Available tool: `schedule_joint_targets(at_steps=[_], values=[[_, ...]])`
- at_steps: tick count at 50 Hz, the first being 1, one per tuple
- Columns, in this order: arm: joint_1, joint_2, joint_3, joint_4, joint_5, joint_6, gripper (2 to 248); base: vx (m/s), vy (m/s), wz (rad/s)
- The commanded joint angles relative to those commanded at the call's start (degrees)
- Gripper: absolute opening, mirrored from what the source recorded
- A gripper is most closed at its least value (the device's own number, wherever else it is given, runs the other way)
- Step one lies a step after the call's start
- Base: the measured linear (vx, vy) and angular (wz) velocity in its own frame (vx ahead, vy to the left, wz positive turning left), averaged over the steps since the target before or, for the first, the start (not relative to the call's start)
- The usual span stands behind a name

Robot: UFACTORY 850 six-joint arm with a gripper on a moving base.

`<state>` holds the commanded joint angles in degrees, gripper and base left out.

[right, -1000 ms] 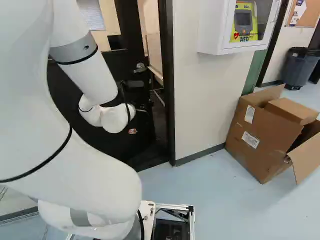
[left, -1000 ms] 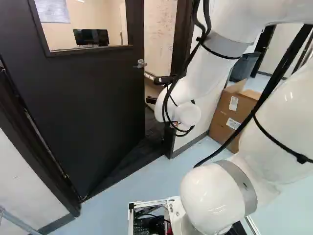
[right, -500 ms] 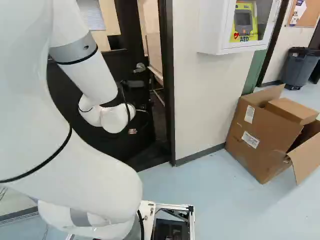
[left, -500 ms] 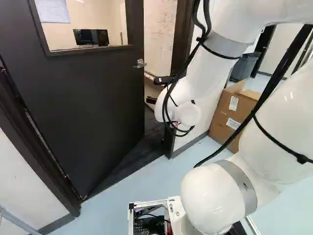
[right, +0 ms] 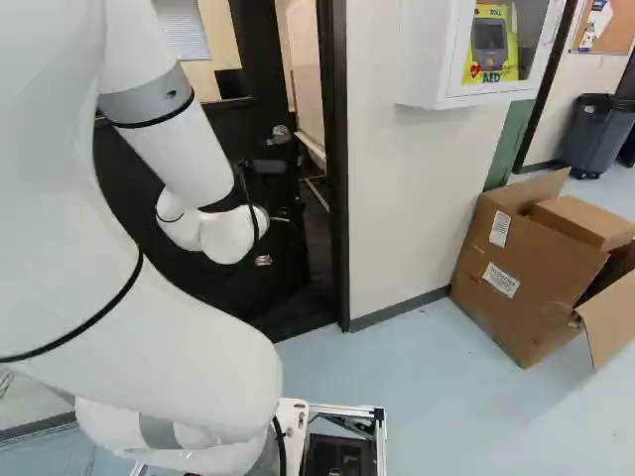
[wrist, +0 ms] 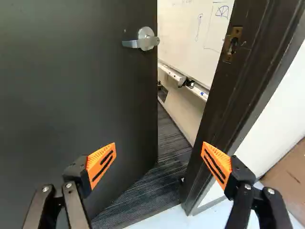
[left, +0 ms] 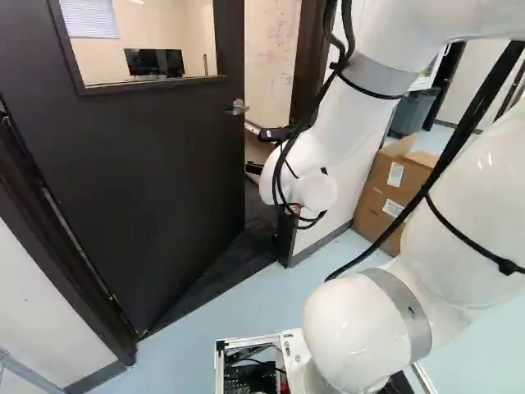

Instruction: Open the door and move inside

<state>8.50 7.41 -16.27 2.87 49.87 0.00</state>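
Observation:
The black door point(left: 156, 180) stands ajar, swung inward, with its silver lever handle point(left: 236, 107) near its free edge. In the right base view my gripper point(right: 263, 260) is a small dark shape with a hint of orange, low before the door. The wrist view shows the gripper point(wrist: 158, 164) open, its orange pads wide apart and nothing between them. Ahead of it are the door's free edge, the handle point(wrist: 145, 40) and a gap showing dark carpet point(wrist: 159, 157). One finger is on the door's side, the other on the door frame's point(wrist: 224, 105) side.
Right of the doorway, a white wall point(right: 397, 198) carries a white cabinet point(right: 427, 59). Open cardboard boxes point(right: 526, 268) stand on the floor beside it, and a grey bin point(right: 593, 134) is farther back. Through the gap a whiteboard point(wrist: 190, 38) with a tray shows.
The base has turned slightly: door, frame and boxes sit a little farther right in both base views. My arm holds the same pose against its lowest joint.

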Motion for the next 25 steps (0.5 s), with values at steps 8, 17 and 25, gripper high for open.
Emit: schedule_joint_targets(at_steps=[8, 17, 25], values=[[0.0, 0.0, 0.0, 0.0, 0.0, 0.0, 247, 0.006, 0.004, 0.005], [0.0, 0.0, 0.0, 0.0, 0.0, 0.0, 247, 0.034, 0.033, -0.012], [0.0, 0.0, 0.0, 0.0, 0.0, 0.0, 247, 0.039, 0.047, -0.009]])
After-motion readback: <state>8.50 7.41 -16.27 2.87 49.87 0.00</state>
